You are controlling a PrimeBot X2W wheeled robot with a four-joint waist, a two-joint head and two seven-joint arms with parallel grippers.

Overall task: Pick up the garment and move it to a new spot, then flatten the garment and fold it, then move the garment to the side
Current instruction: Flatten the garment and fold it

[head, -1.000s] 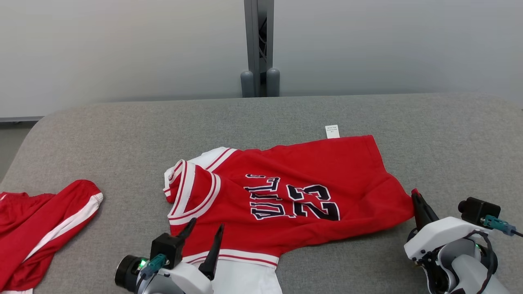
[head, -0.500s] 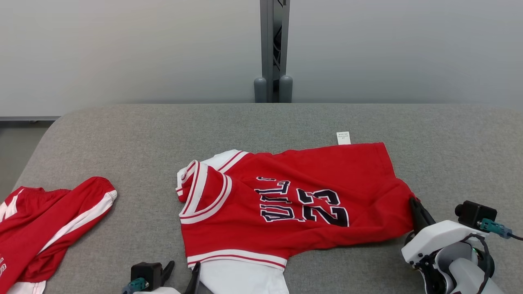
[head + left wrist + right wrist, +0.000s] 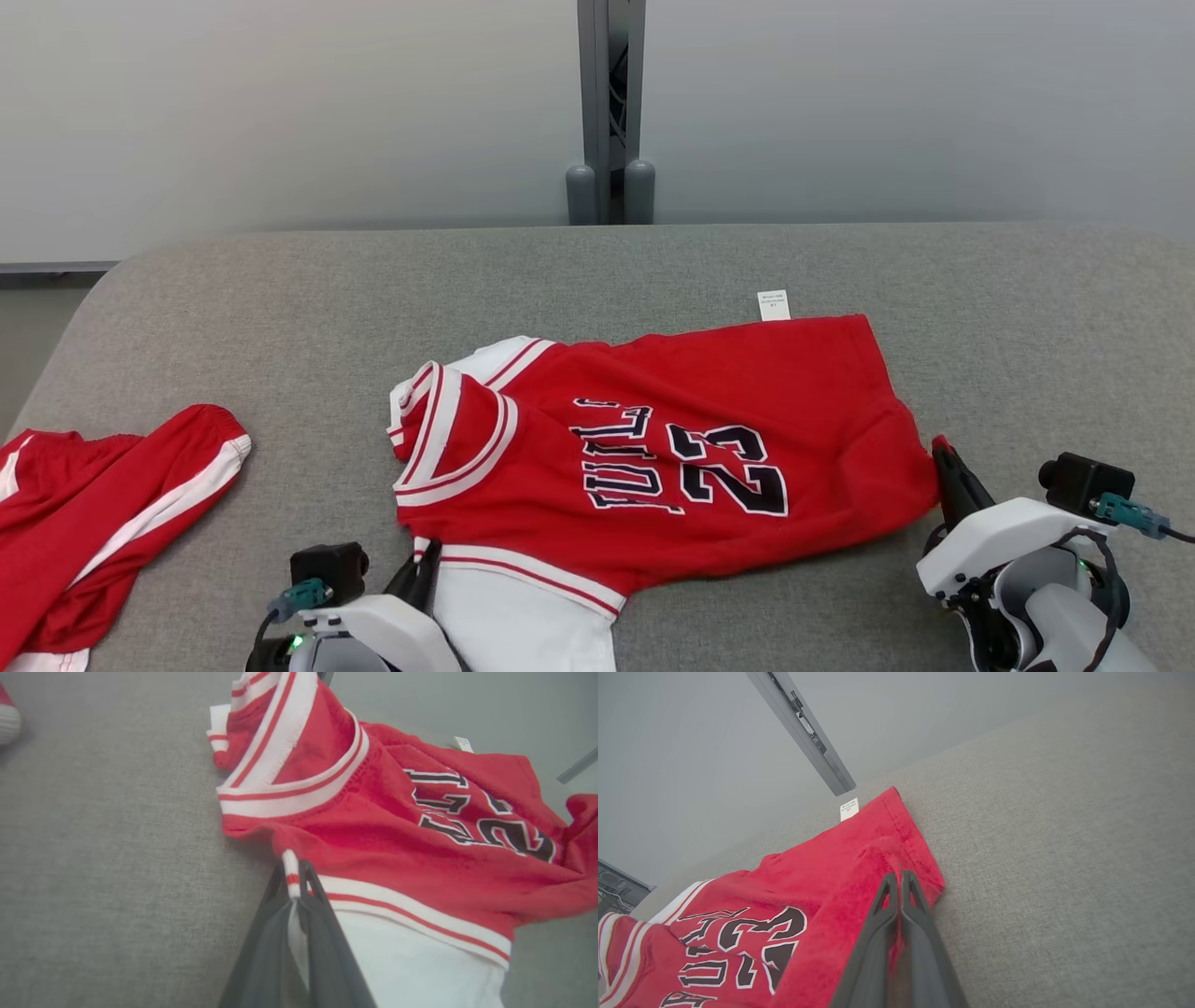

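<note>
Left gripper (image 3: pixel 294 877) pinches the jersey (image 3: pixel 672 448) trim, half hidden in the head view. Right gripper (image 3: pixel 899 879) clamps its hem.

Jersey (image 3: pixel 747 392): matt red knit cloth, white ribbed trim. Tabletop (image 3: pixel 280 308): coarse grey woven fabric, matt. Fingers (image 3: pixel 327 952) of left gripper (image 3: pixel 293 870): smooth dark plastic.

The right gripper (image 3: pixel 898 877) pinches the hem corner of the red garment (image 3: pixel 817 877). From the fingertips, the white label (image 3: pixel 849 809) lies at eleven o'clock and the grey surface (image 3: pixel 1064 858) at three.
</note>
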